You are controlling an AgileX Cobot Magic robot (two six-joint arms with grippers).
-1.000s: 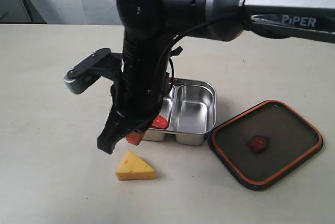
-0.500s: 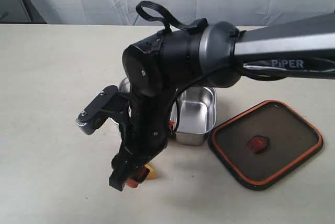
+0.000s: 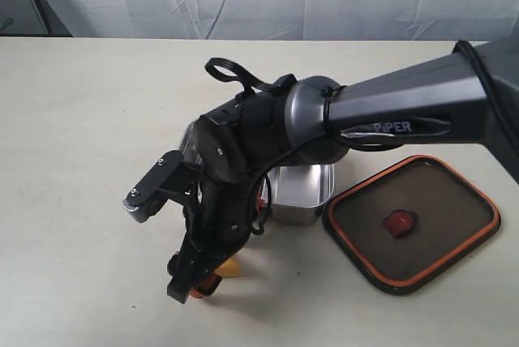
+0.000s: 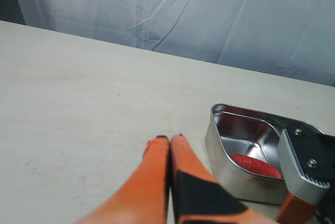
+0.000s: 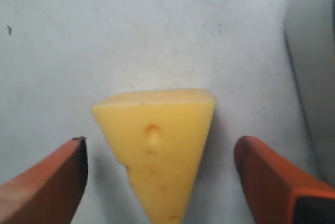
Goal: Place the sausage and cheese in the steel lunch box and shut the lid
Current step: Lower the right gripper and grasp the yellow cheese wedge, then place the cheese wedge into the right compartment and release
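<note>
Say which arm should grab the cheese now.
Right. The right gripper is open over the cheese, a finger on each side. The left gripper is shut, away beside the steel lunch box.

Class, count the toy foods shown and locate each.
2. The sausage lies in the steel lunch box; the cheese sits on the table between the right gripper's open fingers. Others may be hidden.

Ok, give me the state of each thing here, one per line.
steel lunch box: uncovered
sausage: lying inside the steel lunch box
cheese: on the table, not gripped
lid: flat on the table beside the box
left claw: shut, empty
right claw: open, straddling the cheese
</note>
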